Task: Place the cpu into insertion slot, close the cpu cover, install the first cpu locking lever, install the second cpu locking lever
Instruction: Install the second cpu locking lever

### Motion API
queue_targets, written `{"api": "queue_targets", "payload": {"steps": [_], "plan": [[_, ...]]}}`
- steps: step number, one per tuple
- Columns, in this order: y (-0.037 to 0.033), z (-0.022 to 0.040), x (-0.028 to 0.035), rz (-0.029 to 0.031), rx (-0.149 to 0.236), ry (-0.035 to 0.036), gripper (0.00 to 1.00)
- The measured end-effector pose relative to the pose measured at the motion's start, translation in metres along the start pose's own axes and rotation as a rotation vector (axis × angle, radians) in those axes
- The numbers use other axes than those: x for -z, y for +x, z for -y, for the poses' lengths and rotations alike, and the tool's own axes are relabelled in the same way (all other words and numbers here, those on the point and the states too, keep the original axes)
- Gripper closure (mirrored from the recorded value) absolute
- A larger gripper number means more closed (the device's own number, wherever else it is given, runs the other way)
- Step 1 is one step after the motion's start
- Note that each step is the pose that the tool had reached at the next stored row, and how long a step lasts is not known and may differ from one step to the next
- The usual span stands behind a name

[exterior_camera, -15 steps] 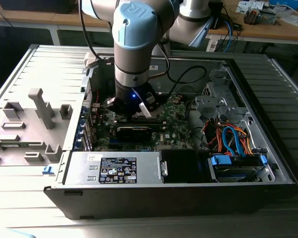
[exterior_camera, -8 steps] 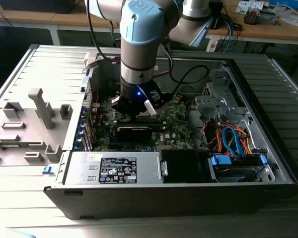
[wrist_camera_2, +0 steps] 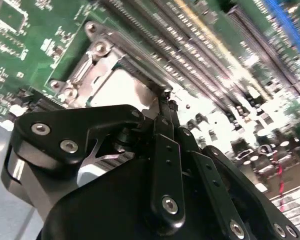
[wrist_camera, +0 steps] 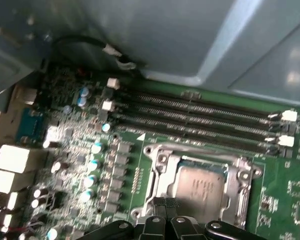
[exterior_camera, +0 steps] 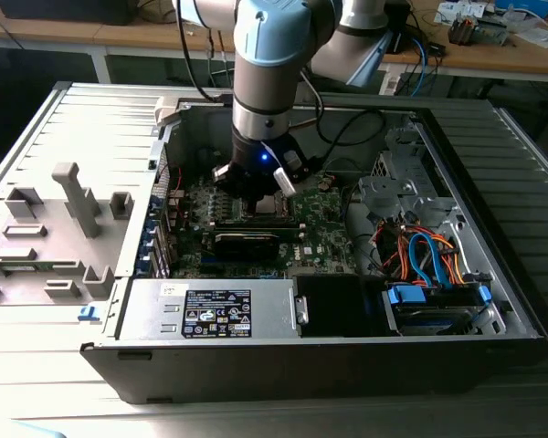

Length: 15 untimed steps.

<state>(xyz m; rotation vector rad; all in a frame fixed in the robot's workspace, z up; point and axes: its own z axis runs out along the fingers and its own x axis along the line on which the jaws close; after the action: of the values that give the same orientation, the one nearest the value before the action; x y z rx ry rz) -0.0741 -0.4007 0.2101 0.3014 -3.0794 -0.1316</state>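
While the arm (exterior_camera: 272,55) reaches down into the open computer case (exterior_camera: 493,210) in the exterior view, its claw (exterior_camera: 256,187) sits low over the green motherboard (exterior_camera: 333,228), right above the socket area. In the first wrist view the cpu (wrist_camera: 202,186) lies flat in the insertion slot (wrist_camera: 176,170), silvery top up, just ahead of the claw (wrist_camera: 165,206). The cpu cover (wrist_camera: 242,185) is folded down around it, its metal frame bordering the chip on all visible sides. The black fingertips (wrist_camera: 157,204) are pressed together with no gap visible between them, and they hold nothing; they meet at the near edge of the cover frame. In the second wrist view the claw (wrist_camera_2: 165,100) tapers to a narrow closed tip that touches the edge of the cpu cover (wrist_camera_2: 97,62), with the bright chip surface just beside it. Whether a thin lever lies under the tip cannot be made out. Beyond the socket, farther from the claw, run the long memory slots (wrist_camera: 200,117), parallel to the socket's far edge. A cluster of capacitors (wrist_camera: 92,165) stands off to one side of the claw on the board.
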Motion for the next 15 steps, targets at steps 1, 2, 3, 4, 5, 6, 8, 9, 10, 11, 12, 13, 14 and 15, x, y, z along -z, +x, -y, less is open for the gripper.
{"api": "queue_targets", "payload": {"steps": [1,2,3,4,5,6,8,9,10,11,12,13,14,15], "plan": [[-0.0018,-0.003,-0.0002,-0.0007,0.0,0.0036,0.89],[-0.0028,-0.0051,-0.0003,-0.0015,0.0,0.0074,0.89],[-0.0038,-0.0076,0.0006,-0.0028,-0.001,0.0145,0.89],[-0.0038,-0.0084,0.0037,-0.0041,-0.001,0.0199,0.89],[-0.0039,-0.0088,0.006,-0.0047,-0.001,0.0239,0.89],[-0.004,-0.0094,0.0092,-0.006,-0.002,0.0305,0.89],[-0.004,-0.0102,0.0153,-0.0073,-0.002,0.0372,0.89],[-0.0038,-0.0105,0.0188,-0.0075,-0.002,0.0378,0.89],[-0.0036,-0.011,0.0236,-0.0076,-0.002,0.0386,0.89],[-0.0035,-0.0113,0.0272,-0.0076,-0.002,0.039,0.89],[-0.0034,-0.0115,0.0299,-0.0078,-0.002,0.0395,0.89],[-0.0033,-0.0118,0.0325,-0.0079,-0.002,0.0399,0.89],[-0.0032,-0.012,0.0346,-0.0079,-0.002,0.04,0.89],[-0.0032,-0.0121,0.0363,-0.0079,-0.002,0.04,0.89]]}}
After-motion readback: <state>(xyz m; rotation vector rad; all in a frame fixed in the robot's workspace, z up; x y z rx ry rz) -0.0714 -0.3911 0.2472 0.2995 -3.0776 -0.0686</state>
